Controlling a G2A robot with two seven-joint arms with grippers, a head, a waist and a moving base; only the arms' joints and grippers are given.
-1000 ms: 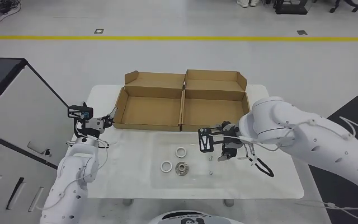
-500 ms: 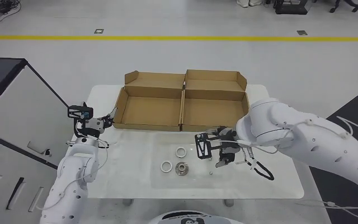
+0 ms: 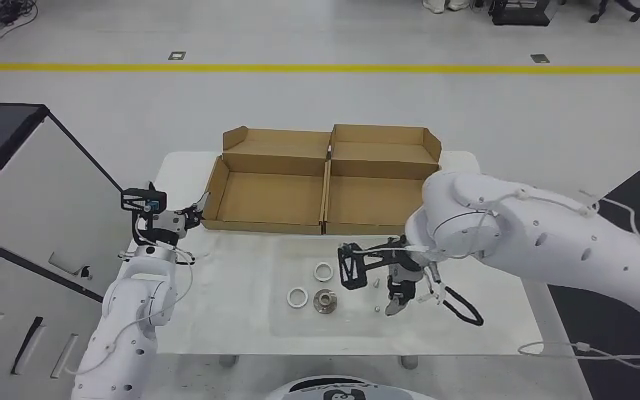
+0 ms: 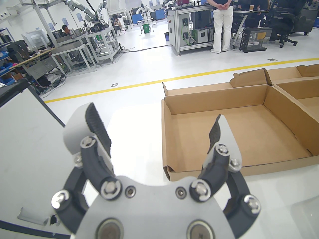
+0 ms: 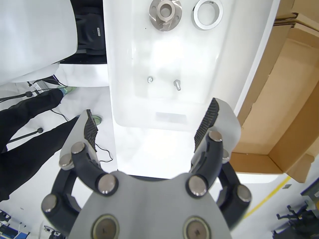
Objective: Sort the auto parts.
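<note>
We judge the pick-up in hand: our right gripper [image 5: 152,110] hangs open and empty above the worktop [image 5: 199,75], a small bolt [image 5: 177,84] lying just ahead, so next we must lower, centre and close on it.

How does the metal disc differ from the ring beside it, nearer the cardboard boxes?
The disc has a raised collar around a narrow bore and small holes in its rim; the ring is a plain band around a wide opening. The disc looks duller, the ring brighter. Both are round metal, lying flat.
</note>
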